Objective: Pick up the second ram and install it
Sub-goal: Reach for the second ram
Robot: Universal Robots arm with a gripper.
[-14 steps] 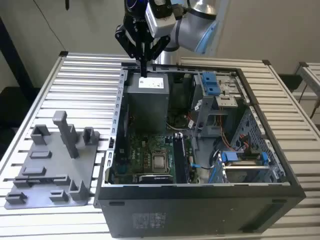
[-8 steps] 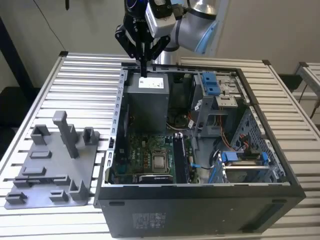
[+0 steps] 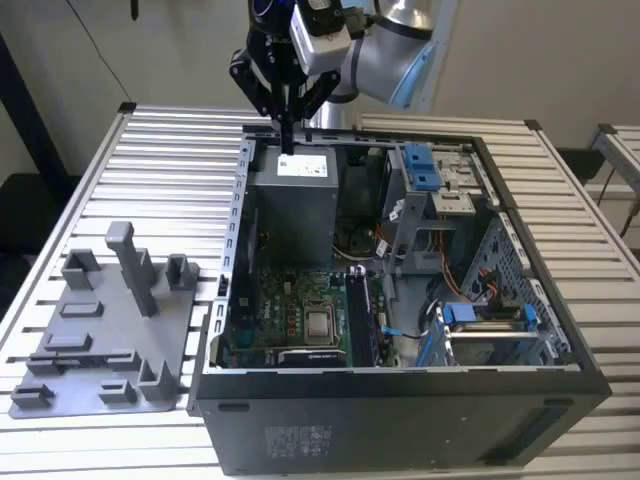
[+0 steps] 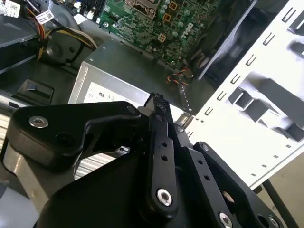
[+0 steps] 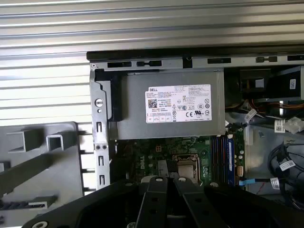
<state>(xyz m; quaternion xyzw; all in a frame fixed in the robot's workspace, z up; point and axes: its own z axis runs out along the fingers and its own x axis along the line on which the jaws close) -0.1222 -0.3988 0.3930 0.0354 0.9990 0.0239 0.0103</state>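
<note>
– Second ram: where is it found?

– It is judged to be the thin dark stick lying in the long slot of the grey holder. The holder is just beside the open computer case.

– Is it held by the gripper?

– No. The gripper is seen above the power supply, with its fingers pressed together and nothing between them. The grey holder, beside the case on the exterior view's left, is not touched.

– How can the stick be described?

– It is thin, flat and dark, and it sits alone in the holder's long slot. Its face is turned sideways, so a label cannot be made out.

– What could go wrong from here?

– The stick is still to be seated. If one end is left high, the latches may not be closed and contact may be lost. If the arm is lowered straight down, the power supply's labelled top would be struck, because the clenched fingers hang right over it. The loose cables near the slots could also be caught by a sideways move made too low.
</note>
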